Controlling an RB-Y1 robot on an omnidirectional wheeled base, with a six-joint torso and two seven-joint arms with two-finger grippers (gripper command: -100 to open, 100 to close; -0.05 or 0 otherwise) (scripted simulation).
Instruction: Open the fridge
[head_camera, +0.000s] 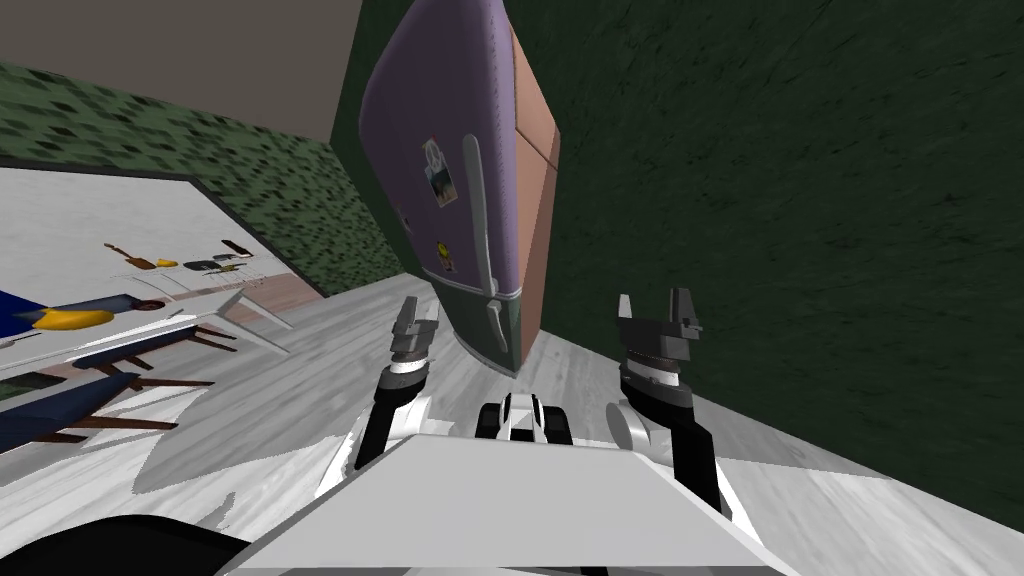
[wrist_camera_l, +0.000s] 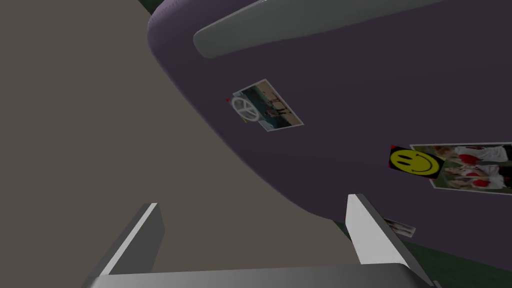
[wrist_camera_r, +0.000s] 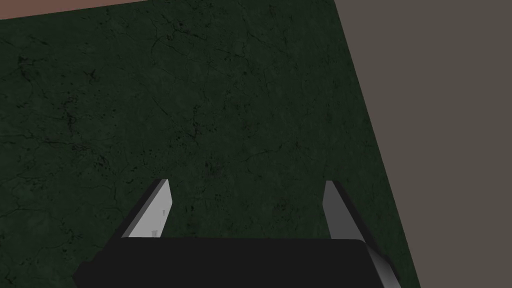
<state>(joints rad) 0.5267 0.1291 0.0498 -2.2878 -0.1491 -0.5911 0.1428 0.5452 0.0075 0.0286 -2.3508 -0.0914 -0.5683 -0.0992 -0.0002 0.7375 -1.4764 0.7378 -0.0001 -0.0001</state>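
Observation:
A purple fridge (head_camera: 440, 150) with salmon sides stands ahead against the dark green wall, its door shut. A long grey handle (head_camera: 480, 215) runs down the upper door, with a shorter one (head_camera: 497, 322) on the lower door. Photos and a smiley sticker (wrist_camera_l: 414, 162) are stuck on the door. My left gripper (head_camera: 418, 310) hovers open just left of the fridge's lower door, apart from it; in the left wrist view the purple door (wrist_camera_l: 350, 100) and the handle (wrist_camera_l: 300, 22) lie beyond its fingers. My right gripper (head_camera: 653, 303) is open to the right of the fridge.
A white table (head_camera: 90, 240) with small items stands at the left, with dark blue chairs (head_camera: 60, 400) beside it. The dark green wall (head_camera: 800, 220) runs close along my right. Pale wood floor (head_camera: 300, 390) lies between me and the fridge.

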